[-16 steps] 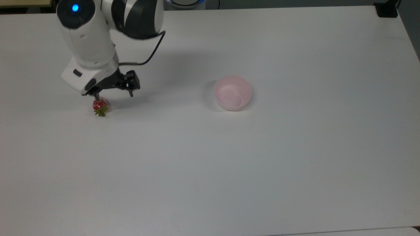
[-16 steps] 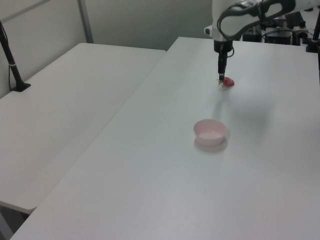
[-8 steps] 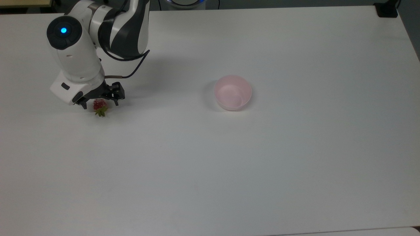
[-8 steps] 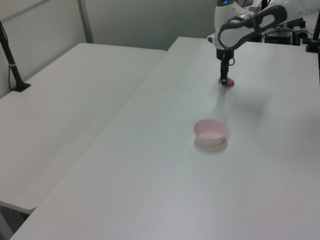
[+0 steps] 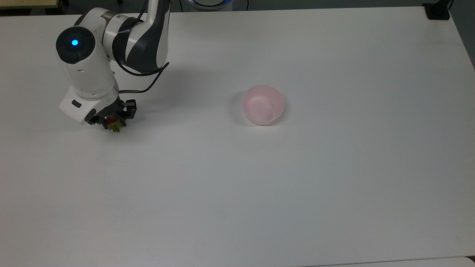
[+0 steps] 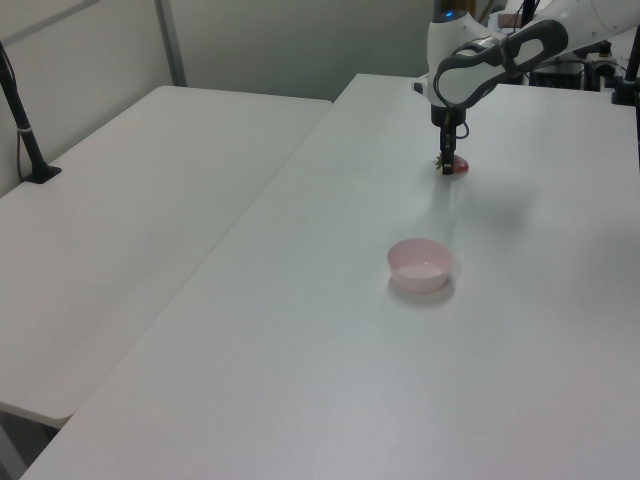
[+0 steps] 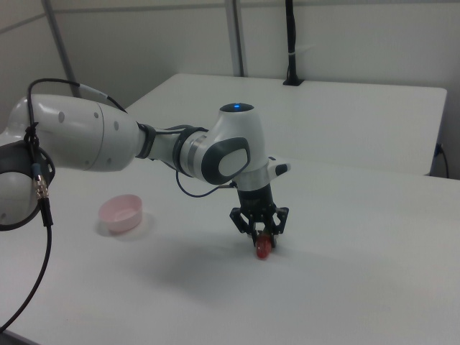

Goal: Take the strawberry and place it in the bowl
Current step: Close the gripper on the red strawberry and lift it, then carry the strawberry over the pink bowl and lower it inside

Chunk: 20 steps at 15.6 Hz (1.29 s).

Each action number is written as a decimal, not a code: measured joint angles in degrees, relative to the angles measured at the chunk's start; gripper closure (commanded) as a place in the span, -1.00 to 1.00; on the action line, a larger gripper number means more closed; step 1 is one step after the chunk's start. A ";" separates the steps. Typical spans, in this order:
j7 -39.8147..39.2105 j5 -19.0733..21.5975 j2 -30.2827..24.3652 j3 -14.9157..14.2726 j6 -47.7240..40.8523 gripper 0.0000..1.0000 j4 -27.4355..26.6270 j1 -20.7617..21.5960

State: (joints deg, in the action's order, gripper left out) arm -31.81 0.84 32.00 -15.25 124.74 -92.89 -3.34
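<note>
Red and glossy, the small green-capped strawberry [image 5: 112, 121] lies on the white bench [image 5: 259, 185] at the top view's left, the black two-finger gripper [image 5: 111, 119] lowered around it, fingers [image 7: 276, 222] clamped on the fruit or nearly so. This looks like the grasping step. Next it needs lifting and carrying rightward to the small round pale pink plastic bowl [image 5: 263, 104], well apart.

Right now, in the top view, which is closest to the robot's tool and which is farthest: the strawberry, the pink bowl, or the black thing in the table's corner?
1. The strawberry, right between the fingers of the tool, at the top view's left.
2. The bowl, out in the middle of the table.
3. The black thing, way off in the top view's upper right corner.
</note>
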 measured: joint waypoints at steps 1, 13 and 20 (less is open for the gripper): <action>-0.17 0.00 0.00 -0.01 0.00 0.19 0.11 -0.01; 0.90 3.74 -13.68 -0.23 -7.59 0.18 1.92 2.53; 15.64 3.89 -18.28 0.34 -18.80 0.16 1.89 18.99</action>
State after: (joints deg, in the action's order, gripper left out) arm -16.17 4.72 13.72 -14.91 105.93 -90.99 15.65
